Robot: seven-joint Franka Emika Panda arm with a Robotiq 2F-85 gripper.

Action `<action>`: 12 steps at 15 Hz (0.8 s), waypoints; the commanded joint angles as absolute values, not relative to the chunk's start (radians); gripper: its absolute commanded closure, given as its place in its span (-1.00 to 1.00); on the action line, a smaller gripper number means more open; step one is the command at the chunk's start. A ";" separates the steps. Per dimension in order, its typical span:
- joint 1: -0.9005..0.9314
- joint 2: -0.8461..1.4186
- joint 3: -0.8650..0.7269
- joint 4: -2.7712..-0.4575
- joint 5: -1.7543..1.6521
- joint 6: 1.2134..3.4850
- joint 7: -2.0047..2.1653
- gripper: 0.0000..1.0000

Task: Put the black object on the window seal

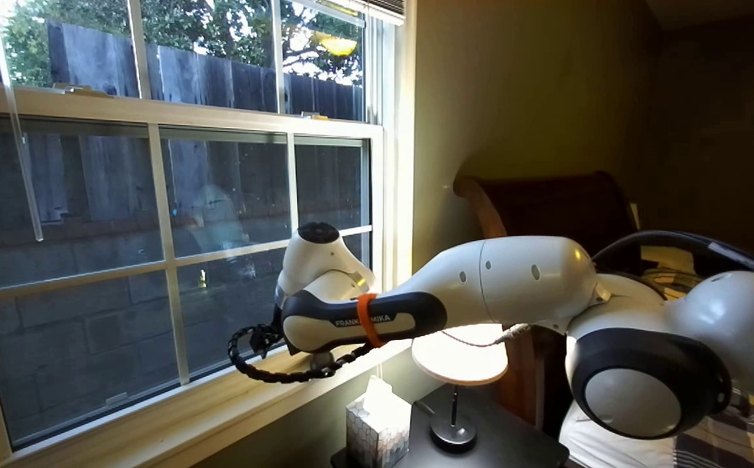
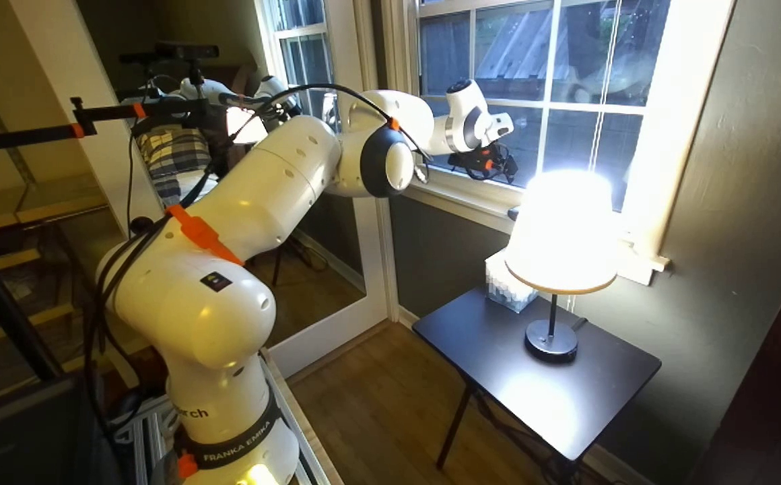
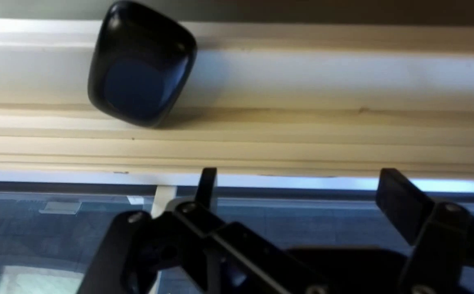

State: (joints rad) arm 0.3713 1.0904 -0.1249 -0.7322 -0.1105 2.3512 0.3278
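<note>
Nearest, in an exterior view, a big white robot arm (image 2: 289, 175), bent in the middle and stretched out toward the window (image 1: 224, 185). Orange straps (image 2: 206, 234) around it, and a black band (image 2: 242, 444) at its foot. A bit farther away, a little black table (image 2: 606, 370) with thin legs and a bright shiny patch on top. On that table, a lamp (image 2: 561, 236) with a round black foot, turned on and glowing very white. Behind the lamp, close to the gray wall (image 2: 441, 259), a tissue box (image 2: 508, 286) with a pattern like small tiles. In an exterior view, a white tissue (image 1: 377, 389) poking out of its top.

Next, big and dark in the wrist view, the black gripper (image 3: 300, 183), jaws wide apart with a large gap between. In an exterior view, mostly hidden behind the arm. Past the fingers (image 3: 400, 204) and well apart from them, the black object (image 3: 141, 69), smooth and shiny with round corners. Sitting on the window ledge (image 3: 302, 81), up toward the top left of the wrist view, with a soft shadow (image 3: 182, 116) just beside it. Hard to tell its top from its bottom.

Beyond the ledge, the window, split into panes by thin pale bars. Outside, a gray wooden fence (image 1: 214, 78). Farthest of all, green trees (image 1: 201, 29) poking up above the fence.
</note>
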 commanded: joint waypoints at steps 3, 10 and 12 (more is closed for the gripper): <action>0.375 1.012 -0.012 -0.758 -0.047 2.043 0.209 -1.00; 0.357 0.989 0.082 -0.782 0.037 1.733 0.172 -1.00; 0.371 1.017 0.067 -0.741 0.020 1.758 0.187 -1.00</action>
